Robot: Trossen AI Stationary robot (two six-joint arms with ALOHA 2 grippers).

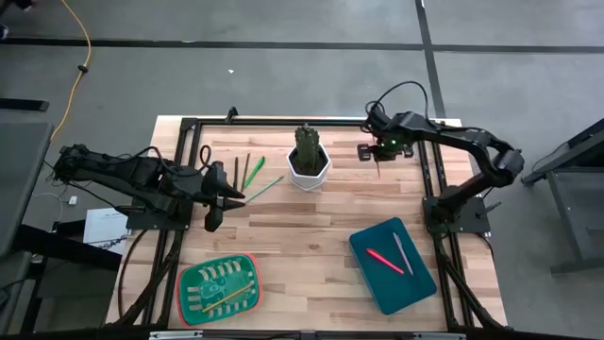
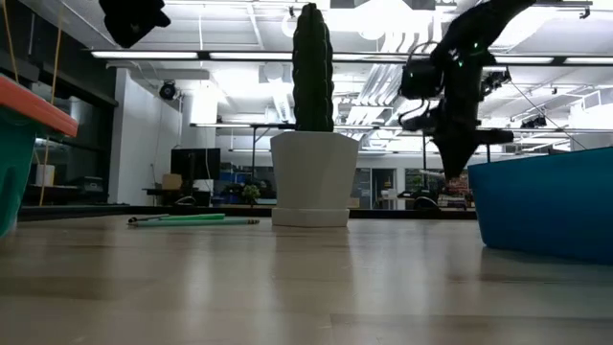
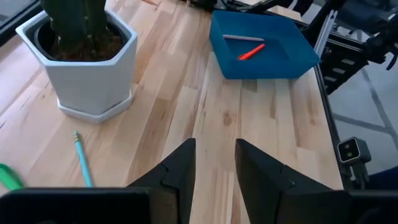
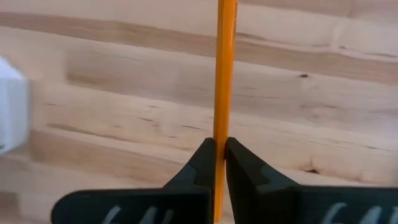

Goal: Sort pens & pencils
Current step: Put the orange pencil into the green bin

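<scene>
My right gripper [image 1: 378, 154] hangs over the table's far right part, right of the white cactus pot [image 1: 309, 162], and is shut on an orange-yellow pencil [image 4: 224, 74]. My left gripper [image 3: 214, 155] is open over the table's left middle with nothing between its fingers. Several loose sticks lie flat on the wood left of the pot: dark pencils [image 1: 242, 170], a green pen [image 1: 253, 173] and a pale green pencil [image 1: 265, 188]. A red pen [image 1: 385, 260] and a grey pen [image 1: 403, 253] lie in the blue tray [image 1: 415, 288]. One yellow pencil [image 1: 226, 297] lies in the green tray [image 1: 193, 283]. My right gripper pinches the orange-yellow pencil's shaft [image 4: 222, 144] between its two fingers, which come from above and point steeply down. The pencil runs crosswise to the fingers and does not stick out below their tips. It appears clear of the wood; which end is held does not show.
The pot with its tall cactus [image 2: 312, 67] stands at the table's far middle, between the two arms. The blue tray sits at the near right, the green tray at the near left. Bare wood [image 1: 302, 236] lies between the trays.
</scene>
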